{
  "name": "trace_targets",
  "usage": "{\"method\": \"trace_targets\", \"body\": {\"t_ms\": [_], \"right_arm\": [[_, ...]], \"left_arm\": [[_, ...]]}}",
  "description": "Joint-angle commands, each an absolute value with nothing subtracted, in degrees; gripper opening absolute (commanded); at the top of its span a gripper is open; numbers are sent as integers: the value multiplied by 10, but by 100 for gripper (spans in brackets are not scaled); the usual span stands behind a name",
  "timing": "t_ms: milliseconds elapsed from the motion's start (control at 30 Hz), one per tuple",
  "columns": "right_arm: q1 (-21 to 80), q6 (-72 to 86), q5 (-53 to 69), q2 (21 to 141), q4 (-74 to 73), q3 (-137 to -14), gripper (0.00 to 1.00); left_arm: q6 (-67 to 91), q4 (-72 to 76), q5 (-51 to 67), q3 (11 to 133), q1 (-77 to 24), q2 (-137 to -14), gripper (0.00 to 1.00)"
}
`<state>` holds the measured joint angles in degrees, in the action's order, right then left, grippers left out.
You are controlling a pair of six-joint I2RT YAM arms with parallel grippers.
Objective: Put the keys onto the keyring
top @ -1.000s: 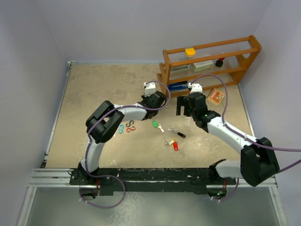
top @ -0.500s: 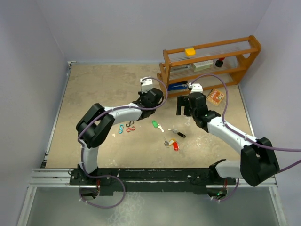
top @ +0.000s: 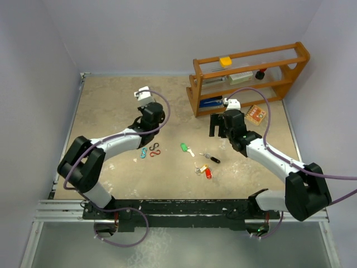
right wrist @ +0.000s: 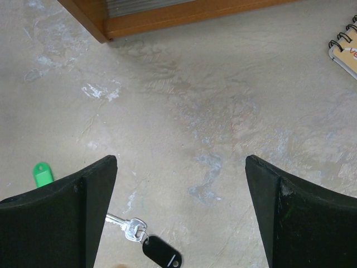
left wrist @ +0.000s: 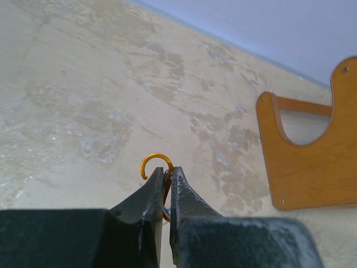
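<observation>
Nearest the arm bases, the red-tagged and yellow-tagged silver keys (top: 206,171) lie in a small heap on the speckled beige table (top: 111,111). The black-tagged key (top: 213,159) and green-tagged key (top: 184,147) lie just beyond, all where they were a second ago and none of them on the keyring yet. To their left sit three small coloured S-shaped clips (top: 150,150).

What has changed is farther back. The left claw (left wrist: 168,174) has risen and swung a little to the left, apart from the keys. It is clenched on a thin orange metal hook (left wrist: 155,161), whose curved top sticks out above the fingertips. I take this for the ring piece, so threading is now farther off, unless the arm is only repositioning.

The right claw (right wrist: 179,167) hangs released, jaws wide and holding nothing, over bare table just past the black-tagged key. Nothing blocks its way down to it.

Beyond lie an orange spiral notebook (top: 255,114) and the wooden rack (top: 251,72), both clear of the work.
</observation>
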<state>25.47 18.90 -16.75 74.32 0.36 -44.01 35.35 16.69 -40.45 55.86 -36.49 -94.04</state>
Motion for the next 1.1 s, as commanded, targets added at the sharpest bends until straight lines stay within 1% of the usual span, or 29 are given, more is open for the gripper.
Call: {"method": "trace_targets", "body": {"t_ms": [0, 100, 367, 600, 700, 800, 900, 1067], "right_arm": [[253, 196, -159, 738, 23, -438, 100], [253, 197, -157, 738, 24, -437, 100], [253, 196, -154, 732, 21, -438, 100], [253, 194, -154, 729, 20, -439, 100], [253, 194, -154, 729, 20, -440, 100], [253, 194, -155, 729, 20, -439, 100], [253, 193, -156, 727, 19, -438, 100], [253, 194, -156, 725, 19, -438, 100]], "left_arm": [[355, 310, -349, 489, -343, -884, 0], [350, 331, -338, 473, -337, -872, 0], [375, 326, -305, 474, -313, -885, 0], [404, 325, -256, 479, -280, -897, 9], [405, 326, -251, 480, -272, -900, 15], [406, 324, -245, 481, -265, -903, 16], [406, 324, -243, 481, -255, -907, 22], [409, 327, -237, 482, -231, -923, 26]]}}
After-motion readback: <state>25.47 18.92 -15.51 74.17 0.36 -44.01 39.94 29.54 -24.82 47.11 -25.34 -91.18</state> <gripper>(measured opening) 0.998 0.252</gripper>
